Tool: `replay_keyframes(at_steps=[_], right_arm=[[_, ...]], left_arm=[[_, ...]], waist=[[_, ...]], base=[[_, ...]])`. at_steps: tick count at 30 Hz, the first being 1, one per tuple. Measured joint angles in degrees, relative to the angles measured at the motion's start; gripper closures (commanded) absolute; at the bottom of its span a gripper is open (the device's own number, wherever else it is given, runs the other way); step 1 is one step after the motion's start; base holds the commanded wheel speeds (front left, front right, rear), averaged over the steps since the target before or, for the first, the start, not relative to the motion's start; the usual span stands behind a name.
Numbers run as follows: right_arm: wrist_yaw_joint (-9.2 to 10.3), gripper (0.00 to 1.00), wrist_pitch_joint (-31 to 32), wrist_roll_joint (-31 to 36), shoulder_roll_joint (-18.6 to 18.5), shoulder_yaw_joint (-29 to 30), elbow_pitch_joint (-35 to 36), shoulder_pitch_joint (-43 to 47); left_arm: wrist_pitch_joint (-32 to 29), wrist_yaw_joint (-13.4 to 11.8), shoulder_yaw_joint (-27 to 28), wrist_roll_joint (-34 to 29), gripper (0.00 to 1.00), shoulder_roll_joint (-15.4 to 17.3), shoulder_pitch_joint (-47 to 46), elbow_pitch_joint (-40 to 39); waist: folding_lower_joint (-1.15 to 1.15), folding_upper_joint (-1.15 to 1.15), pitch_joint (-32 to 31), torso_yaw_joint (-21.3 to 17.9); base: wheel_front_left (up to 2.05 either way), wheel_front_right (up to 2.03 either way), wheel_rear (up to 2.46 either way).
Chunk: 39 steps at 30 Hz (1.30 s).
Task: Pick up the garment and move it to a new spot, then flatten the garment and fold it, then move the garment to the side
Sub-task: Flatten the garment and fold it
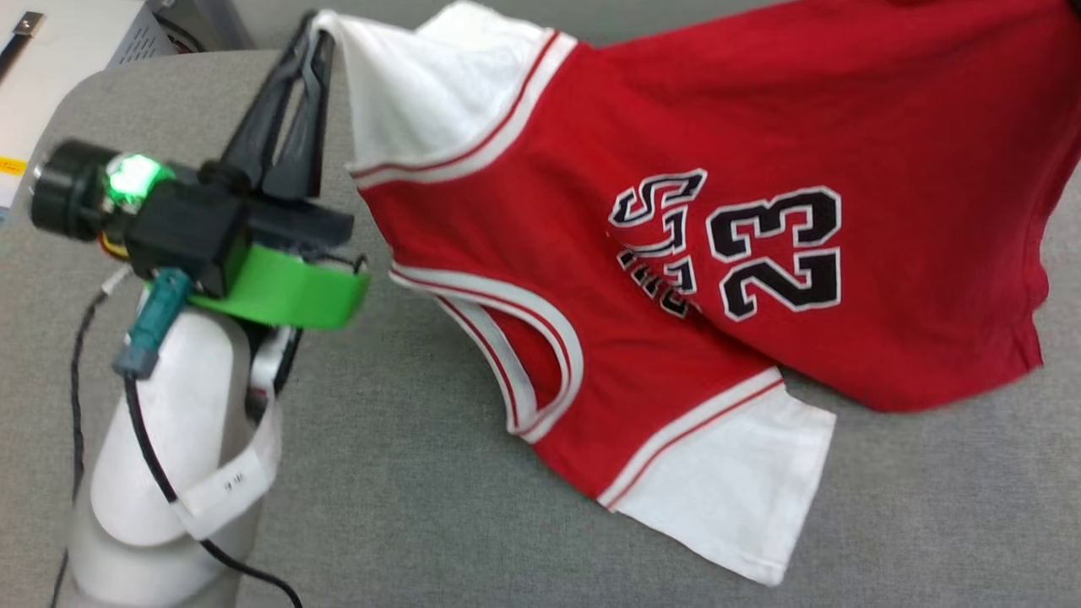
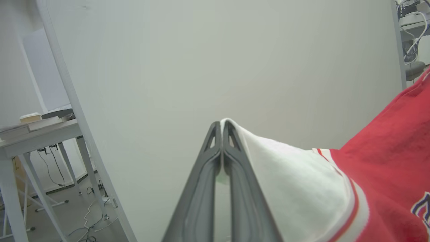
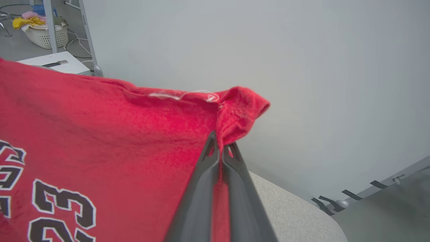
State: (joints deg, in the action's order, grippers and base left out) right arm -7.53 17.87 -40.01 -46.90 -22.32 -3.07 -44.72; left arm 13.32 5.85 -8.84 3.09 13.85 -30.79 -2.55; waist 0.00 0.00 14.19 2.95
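Observation:
The garment point(image 1: 591, 152) is a red T-shirt with white sleeves and a black-and-white "23" print. It lies spread on the grey table point(image 1: 405, 523), with its far edge lifted. My left gripper point(image 1: 317, 38) is shut on the tip of the far white sleeve point(image 1: 405, 93), fingers pointing up. In the left wrist view the same sleeve point(image 2: 295, 174) drapes off the shut left gripper point(image 2: 221, 127). In the right wrist view my right gripper point(image 3: 220, 148) is shut on a bunched red corner of the garment point(image 3: 242, 107), held above the table point(image 3: 292, 205).
The near white sleeve point(image 1: 735, 498) lies flat on the table. A white wall stands behind. Beyond the table, a white frame post point(image 2: 67, 94) and a desk point(image 2: 37, 131) stand at the left. A laundry basket point(image 3: 43, 35) sits on the floor.

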Motion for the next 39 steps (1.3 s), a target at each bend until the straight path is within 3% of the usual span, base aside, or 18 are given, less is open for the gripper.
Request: replay_keyframes(at_steps=[5,11,17,26,33,39], right_arm=[[0.00,1.00,0.32,1.74,1.77,3.00,0.76,-6.72],[0.00,1.00,0.36,5.31,4.79,5.70,-1.57,-20.03],[0.00,1.00,-3.43,11.15,9.78,7.61,-9.02,-36.36],[0.00,1.00,-9.24,16.93,12.92,4.34,-22.36,-54.02],[0.01,1.00,-12.68,17.31,14.74,0.10,-30.92,-61.62],[0.00,1.00,-16.19,15.10,16.31,-4.41,-35.27,-61.41]], left_arm=[[-1.97,0.57,0.25,0.99,1.00,2.65,-11.77,0.25],[-5.31,1.19,1.66,9.25,1.00,2.68,-30.25,4.77],[-6.35,1.48,-1.41,8.26,1.00,8.76,-48.86,10.81],[-4.74,1.51,-7.46,9.61,1.00,10.58,-70.62,26.42],[-1.79,1.51,-11.69,10.26,1.00,10.26,-80.50,35.39],[0.29,1.51,-14.67,11.63,1.00,10.42,-80.59,40.31]], waist=[[0.00,0.00,3.13,-0.63],[0.00,0.00,8.61,-1.36],[0.01,0.00,14.64,-2.23],[0.01,0.00,21.13,-3.24],[0.00,0.00,23.30,-3.77],[0.01,0.00,24.40,-4.27]], base=[[0.00,0.00,0.00],[0.00,0.00,0.00],[0.00,0.00,0.00],[0.00,0.00,0.00],[0.00,0.00,0.00],[0.00,0.00,0.00]])
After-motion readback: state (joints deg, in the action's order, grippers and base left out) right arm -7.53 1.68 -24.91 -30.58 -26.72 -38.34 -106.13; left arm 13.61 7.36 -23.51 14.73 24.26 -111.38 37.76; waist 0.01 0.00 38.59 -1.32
